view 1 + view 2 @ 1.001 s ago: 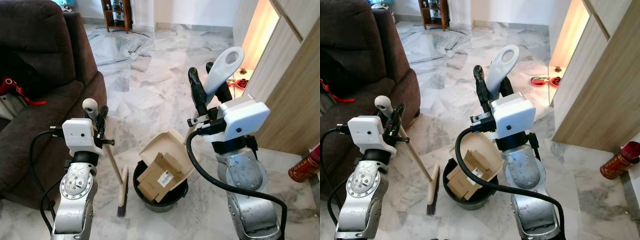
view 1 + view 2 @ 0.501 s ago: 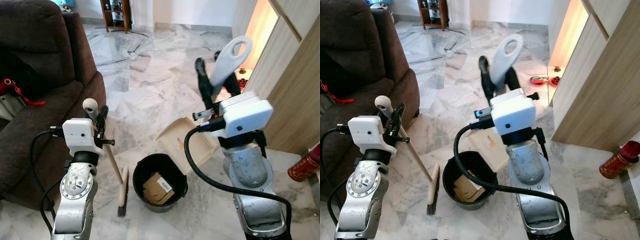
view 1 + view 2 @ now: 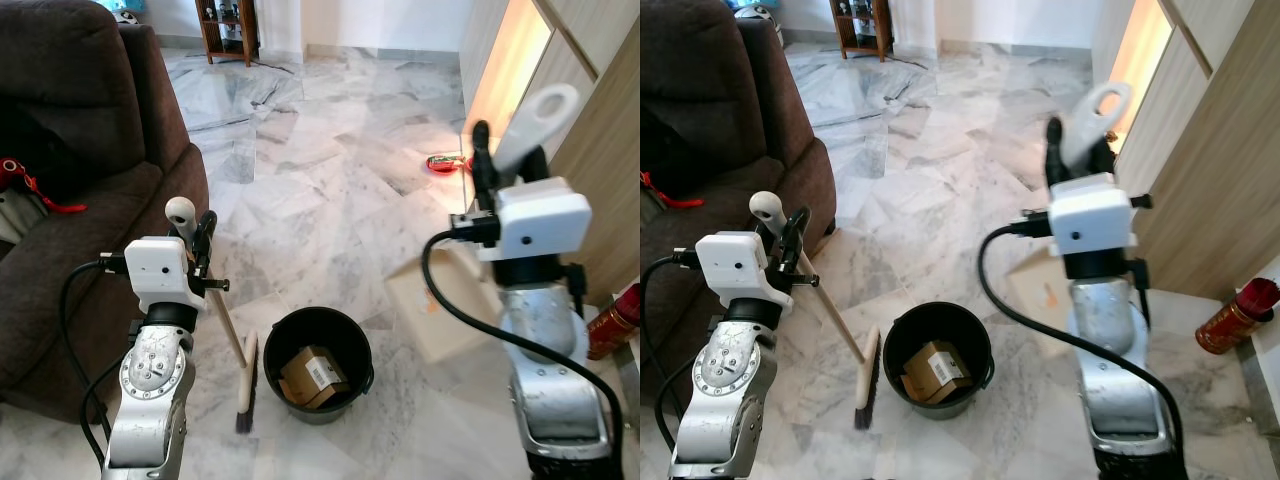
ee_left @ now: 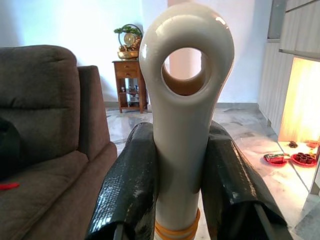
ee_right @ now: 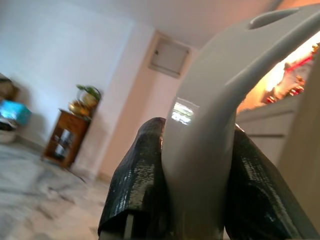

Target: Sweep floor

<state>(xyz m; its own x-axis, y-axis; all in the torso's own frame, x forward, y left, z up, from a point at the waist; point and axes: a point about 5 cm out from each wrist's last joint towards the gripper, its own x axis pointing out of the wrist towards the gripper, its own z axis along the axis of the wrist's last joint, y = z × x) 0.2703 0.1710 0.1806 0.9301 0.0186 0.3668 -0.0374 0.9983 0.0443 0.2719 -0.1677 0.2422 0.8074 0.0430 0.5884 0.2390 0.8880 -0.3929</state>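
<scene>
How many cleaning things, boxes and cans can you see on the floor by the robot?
Cleaning tools held by the robot: 2, the wooden-handled broom and the beige plastic dustpan
Round black plastic buckets: 1
Brown cardboard boxes inside the bucket: 1
Red and gold cans by the wall: 1
Total: 5

Broom (image 3: 236,355) leaning upright, beige dustpan (image 3: 440,310) tilted

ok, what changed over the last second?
The right gripper, shut on the dustpan, swung it off the bucket to the robot's right. The cardboard box slid off the pan and now lies in the bucket. The left gripper stayed shut on the brush, its head resting left of the bucket.
</scene>
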